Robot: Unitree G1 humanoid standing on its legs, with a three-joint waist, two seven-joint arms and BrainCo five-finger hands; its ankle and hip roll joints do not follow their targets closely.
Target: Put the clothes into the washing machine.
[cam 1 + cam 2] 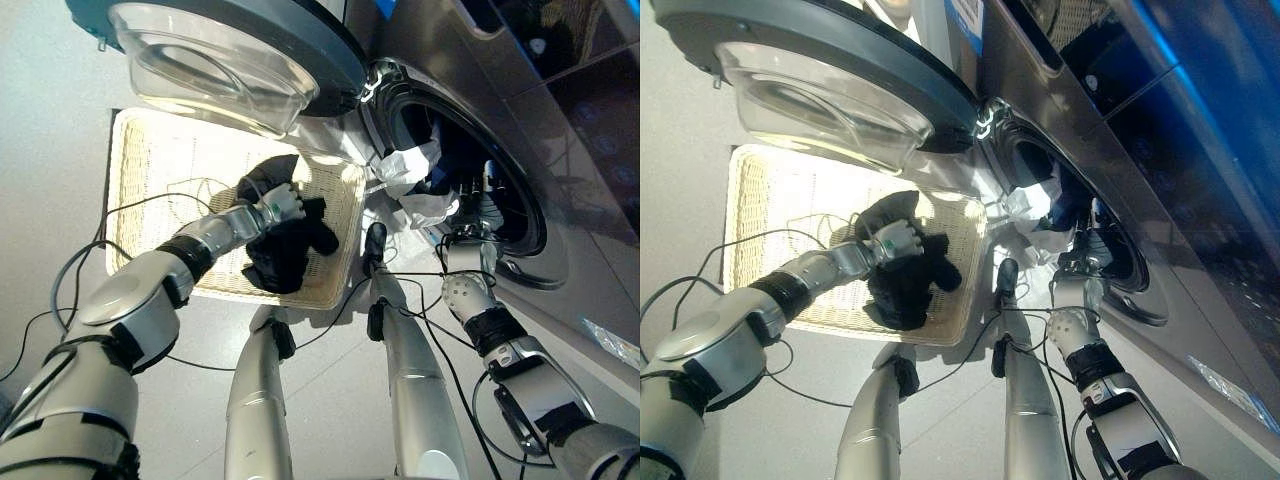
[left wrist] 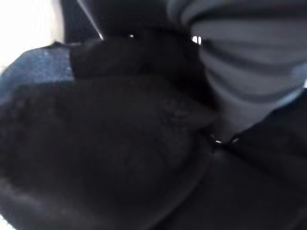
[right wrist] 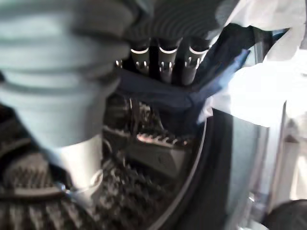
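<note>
My left hand (image 1: pixel 281 204) is down in the wicker basket (image 1: pixel 150 160), fingers curled into a black garment (image 1: pixel 287 252) that lies bunched at the basket's right end. The same black garment (image 2: pixel 105 158) sits right against the hand in the left wrist view. My right hand (image 1: pixel 474 203) is at the lower rim of the washing machine's round opening (image 1: pixel 520 190). Its straight fingers (image 3: pixel 163 62) rest against a dark blue cloth (image 3: pixel 163 96) at the drum's mouth. A white cloth (image 1: pixel 414 170) hangs half out over the rim beside it.
The machine's glass door (image 1: pixel 230 60) stands swung open above the basket's far edge. The basket rests on the pale floor just left of the machine's silver front (image 1: pixel 560 230). The ribbed metal drum (image 3: pixel 144 182) shows behind the cloths.
</note>
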